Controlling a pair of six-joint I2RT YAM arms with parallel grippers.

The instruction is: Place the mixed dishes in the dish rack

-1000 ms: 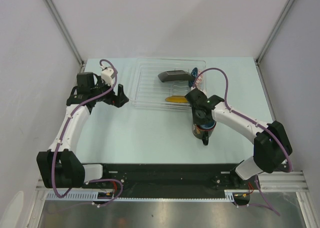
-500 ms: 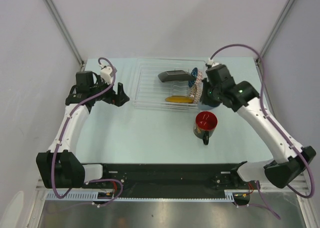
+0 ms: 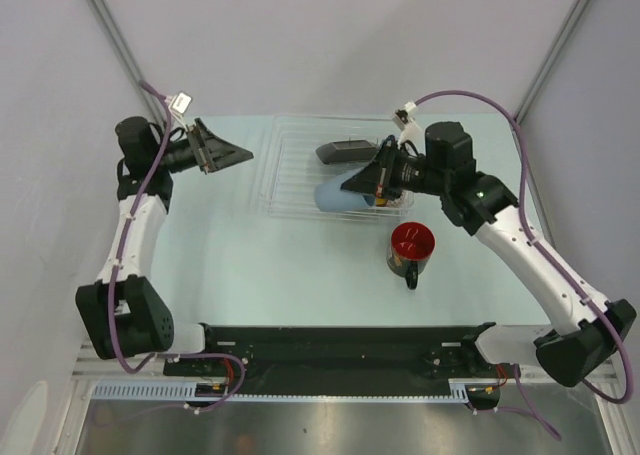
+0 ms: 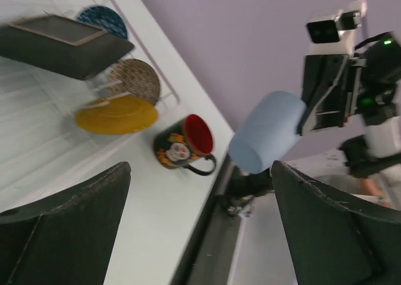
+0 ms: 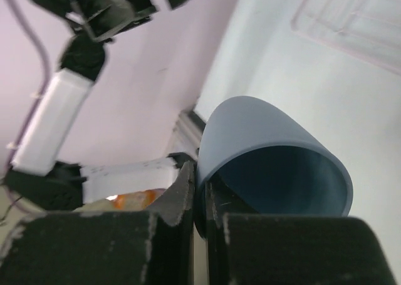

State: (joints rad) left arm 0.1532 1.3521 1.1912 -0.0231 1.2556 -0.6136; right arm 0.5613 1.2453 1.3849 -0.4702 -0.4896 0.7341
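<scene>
Right gripper (image 5: 202, 194) pinches the rim of a pale blue cup (image 3: 338, 195) over the dish rack (image 3: 285, 170). The cup lies level, base toward the left arm, mouth toward the wrist. The mug (image 3: 410, 247) stands upright on the table (image 3: 260, 265). Left gripper (image 3: 238, 156) gapes wide, empty.

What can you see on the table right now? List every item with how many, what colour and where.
dish rack: one, clear, far middle of the table
square plate: one, dark, leaning in the dish rack
yellow plate: one, yellow, in the dish rack
patterned round dishes: two, one blue, one brownish, on edge at the dish rack's right end
mug: one, dark with red inside, on the table near the dish rack, outside it
cup: one, light blue, held over the dish rack
table: one, pale green
left hand: open, empty, left of the dish rack
right hand: shut on the cup's rim
</scene>
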